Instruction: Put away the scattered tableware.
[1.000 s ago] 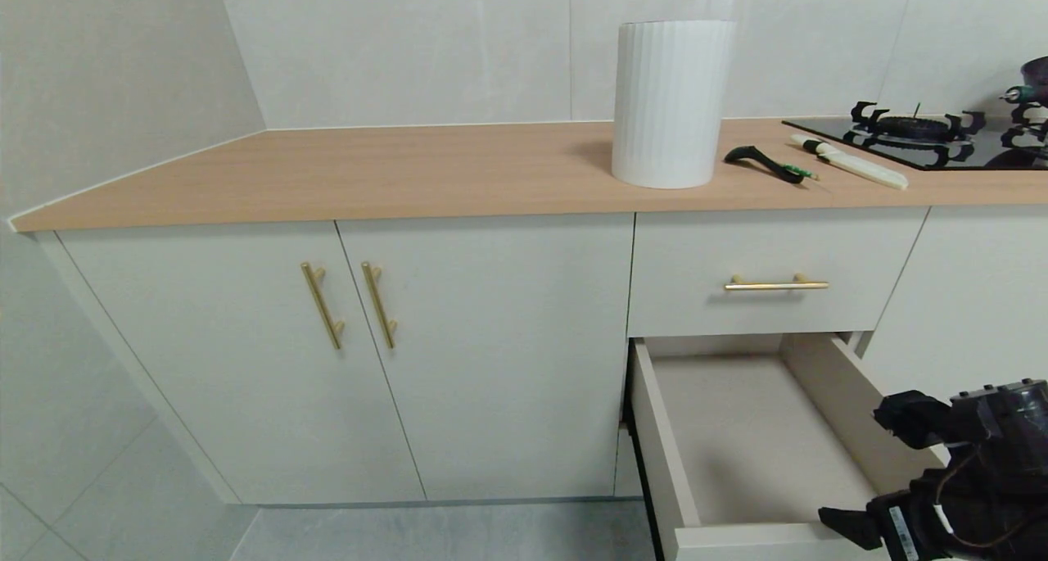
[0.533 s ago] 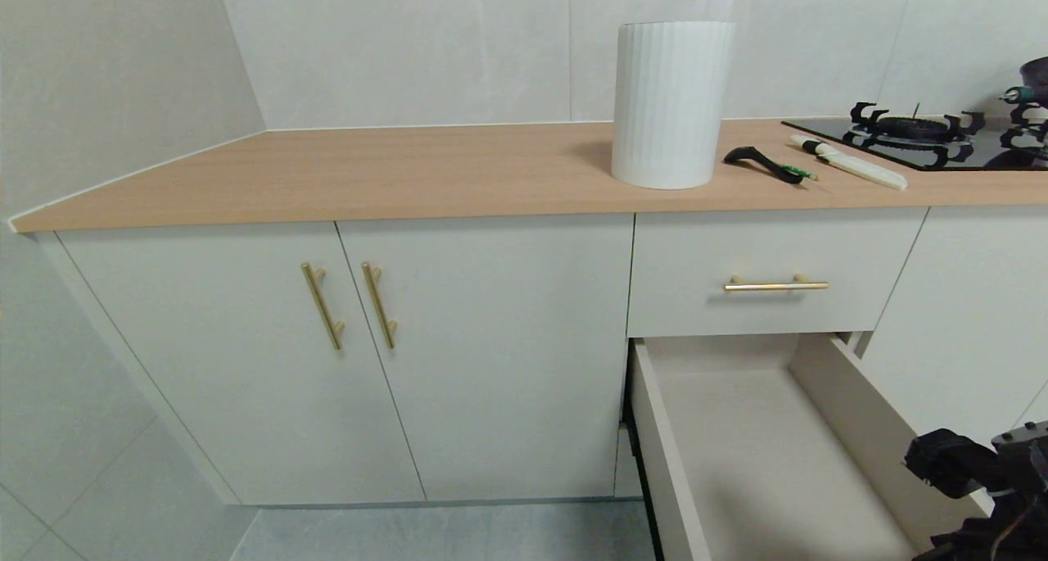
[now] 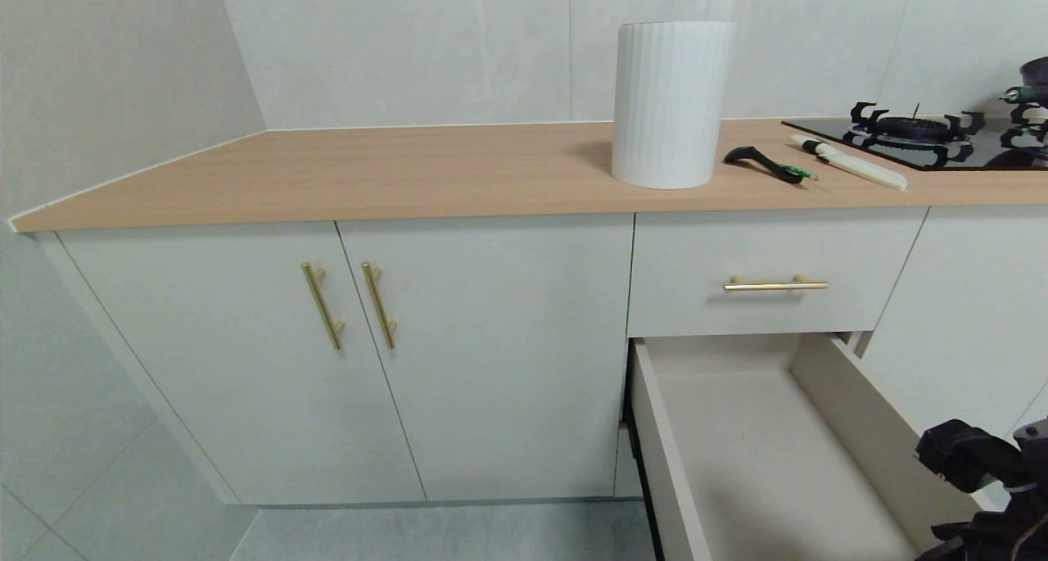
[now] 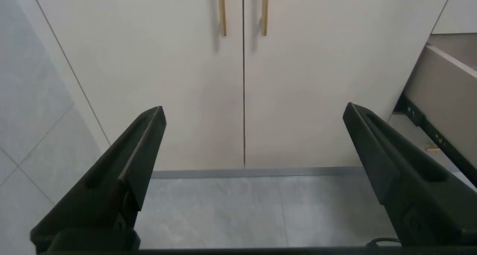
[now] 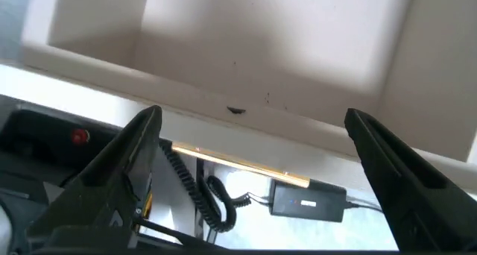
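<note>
Wooden desk (image 3: 409,172): a peeler (image 3: 761,162) and a knife (image 3: 851,164) are laid between vase (image 3: 667,102) and stove (image 3: 917,131). The drawer (image 3: 663,454) below is found open. The left pincer (image 4: 253,115) is held apart before the doors (image 4: 246,61), the right pincer (image 5: 253,115) apart at the drawer front.

The left gripper (image 4: 250,184) is holding its two dark fingers (image 4: 123,177) spread wide apart, the tips pointing forward and lying level with each other across an open gap. The right gripper (image 3: 933,499) is sitting low at the robot's right side, its tips pointing mostly downward at a slant. Its fingers (image 5: 123,173) are likewise standing wide apart, one on each side of an open gap, and gripping nothing.
</note>
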